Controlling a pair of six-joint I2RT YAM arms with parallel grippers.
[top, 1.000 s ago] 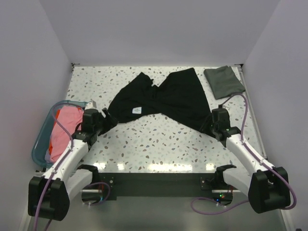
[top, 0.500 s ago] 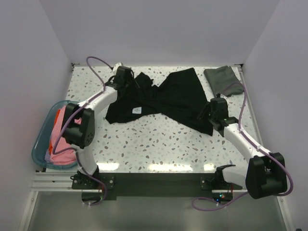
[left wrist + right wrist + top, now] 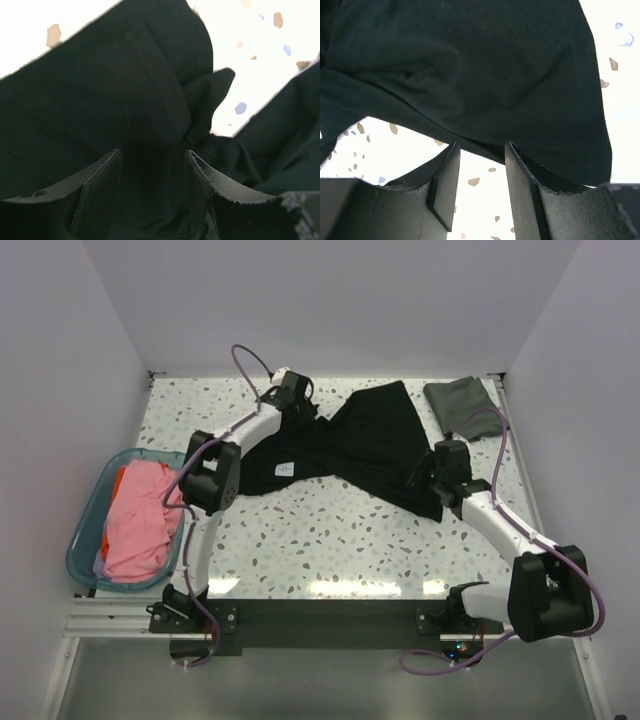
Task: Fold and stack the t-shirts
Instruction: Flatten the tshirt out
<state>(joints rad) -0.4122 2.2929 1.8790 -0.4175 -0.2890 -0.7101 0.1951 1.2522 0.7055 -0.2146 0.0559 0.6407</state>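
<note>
The large black t-shirt (image 3: pixel 370 440) lies crumpled across the middle of the table, its white neck label (image 3: pixel 285 468) facing up. My left gripper (image 3: pixel 296 403) reaches far back over the shirt's bunched upper-left part. In the left wrist view its jaws (image 3: pixel 154 155) stand apart, with black cloth (image 3: pixel 125 90) lying between and under them. My right gripper (image 3: pixel 421 478) is at the shirt's lower right hem (image 3: pixel 485 142), open, with bare table showing between its fingers (image 3: pixel 482 147). A dark grey-green t-shirt (image 3: pixel 463 408) lies folded at the back right. Pink (image 3: pixel 135 525) and orange-red (image 3: pixel 120 480) t-shirts lie in the tub.
The translucent teal tub (image 3: pixel 88 523) stands at the left table edge. White walls close in the back and both sides. Speckled table top (image 3: pixel 330 530) shows in front of the black shirt, between the two arms.
My left arm has swung from beside the tub out to the far back, onto the black shirt's upper-left bunch, and its jaws have narrowed. The right gripper moved slightly up along the hem.
</note>
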